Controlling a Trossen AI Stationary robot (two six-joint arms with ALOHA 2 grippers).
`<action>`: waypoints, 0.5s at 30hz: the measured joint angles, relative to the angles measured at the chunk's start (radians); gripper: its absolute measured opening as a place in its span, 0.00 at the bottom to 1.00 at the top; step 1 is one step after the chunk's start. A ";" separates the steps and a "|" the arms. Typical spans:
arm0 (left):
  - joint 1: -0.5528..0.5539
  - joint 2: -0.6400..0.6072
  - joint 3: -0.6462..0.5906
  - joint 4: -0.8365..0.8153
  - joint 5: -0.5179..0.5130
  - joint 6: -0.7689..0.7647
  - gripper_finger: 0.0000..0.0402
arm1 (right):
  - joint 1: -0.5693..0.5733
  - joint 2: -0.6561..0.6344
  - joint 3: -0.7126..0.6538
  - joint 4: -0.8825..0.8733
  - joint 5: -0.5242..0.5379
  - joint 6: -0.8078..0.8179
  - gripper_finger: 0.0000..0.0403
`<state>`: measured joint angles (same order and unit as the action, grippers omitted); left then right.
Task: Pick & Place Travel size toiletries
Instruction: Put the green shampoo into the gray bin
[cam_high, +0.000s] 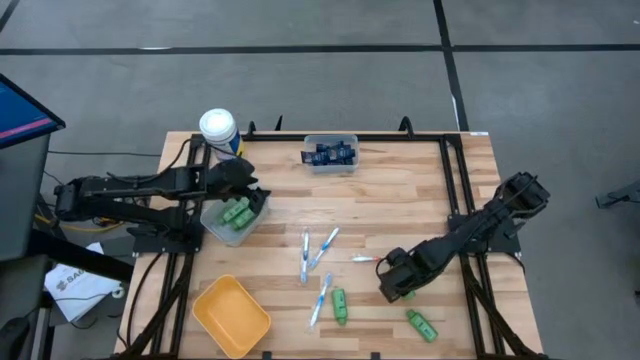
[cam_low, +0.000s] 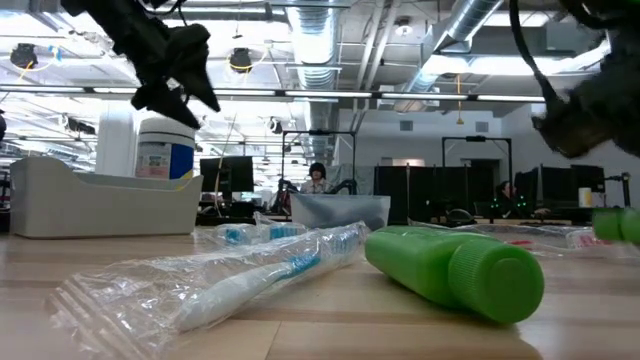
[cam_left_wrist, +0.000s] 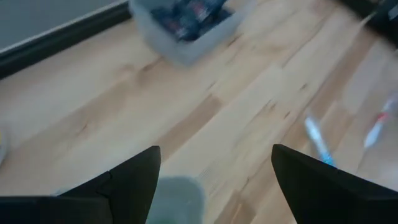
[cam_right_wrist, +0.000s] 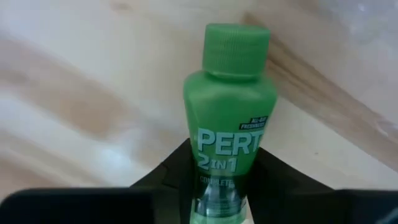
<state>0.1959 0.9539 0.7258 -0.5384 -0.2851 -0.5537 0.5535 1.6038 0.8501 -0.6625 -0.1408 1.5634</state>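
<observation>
Nearest the table's front edge, a yellow bin (cam_high: 231, 317) was seen at the front left corner. Two green bottles lay on the wood toward the front right: one (cam_high: 340, 305) near the middle, another (cam_high: 422, 325) closer to the right corner. A wrapped toothbrush (cam_high: 321, 299) lay just beside the first bottle.

The right gripper (cam_high: 398, 284) was lowered between those two bottles. In the right wrist view a third green bottle (cam_right_wrist: 231, 118) was seen between its fingers (cam_right_wrist: 163, 179), cap pointing away; the fingers were closed in against the bottle's lower body, seemingly gripping it.

Farther in, near the table's middle, more white-blue toothbrushes (cam_high: 305, 256) lay loosely together, and a red-and-white toothbrush (cam_high: 364, 259) lay just beyond the right gripper.

Toward the left edge, a grey bin (cam_high: 236, 216) held two green bottles. The left gripper (cam_high: 250, 188) was held above that bin, its fingers (cam_left_wrist: 134, 180) spread wide and holding nothing.

At the back edge, a clear bin (cam_high: 330, 154) held dark navy tubes (cam_high: 331, 153). A white canister (cam_high: 219, 131) stood at the back left corner.
</observation>
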 joint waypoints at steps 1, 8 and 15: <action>0.002 0.000 0.000 0.025 0.007 0.000 0.75 | -0.008 -0.020 0.000 0.000 0.009 -0.019 0.27; 0.038 0.000 -0.004 0.272 0.084 0.000 0.75 | -0.146 -0.217 0.000 -0.013 0.170 -0.212 0.31; 0.143 0.025 -0.051 0.619 0.325 -0.003 0.75 | -0.399 -0.371 0.001 0.125 0.254 -0.584 0.30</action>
<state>0.3386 0.9790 0.6750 0.0808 0.0404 -0.5571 0.1549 1.2324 0.8509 -0.5376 0.1137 0.9798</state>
